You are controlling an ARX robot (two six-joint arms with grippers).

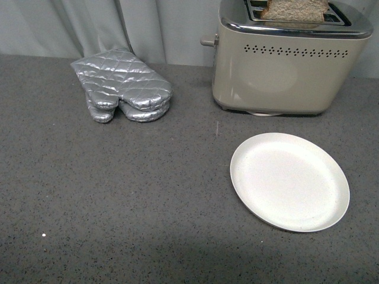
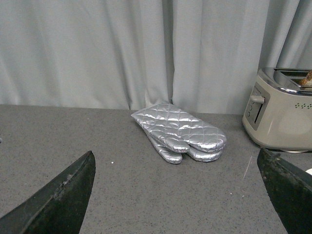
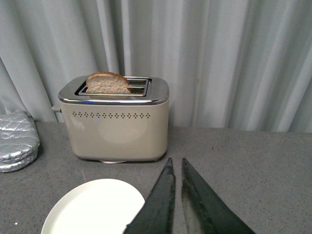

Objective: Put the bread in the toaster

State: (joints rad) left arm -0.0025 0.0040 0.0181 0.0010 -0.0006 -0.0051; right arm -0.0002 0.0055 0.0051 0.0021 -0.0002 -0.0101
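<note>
Sitting in near slot of toaster (image 1: 284,71) at far right edge of surface (image 1: 118,207), bread (image 1: 294,10) pokes up; lever not pressed. Left tool (image 2: 178,195) spread, right tool (image 3: 176,204) almost pressed together, empty; keep both clear.

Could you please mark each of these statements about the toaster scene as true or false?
1. The bread stands in a slot of the toaster. True.
2. The plate holds a slice of bread. False: nothing lies on it.
3. The oven mitt lies on the counter, apart from the toaster. True.
4. The right gripper grips the bread. False: its fingers are nearly together and hold nothing.
5. The left gripper is open. True.
</note>
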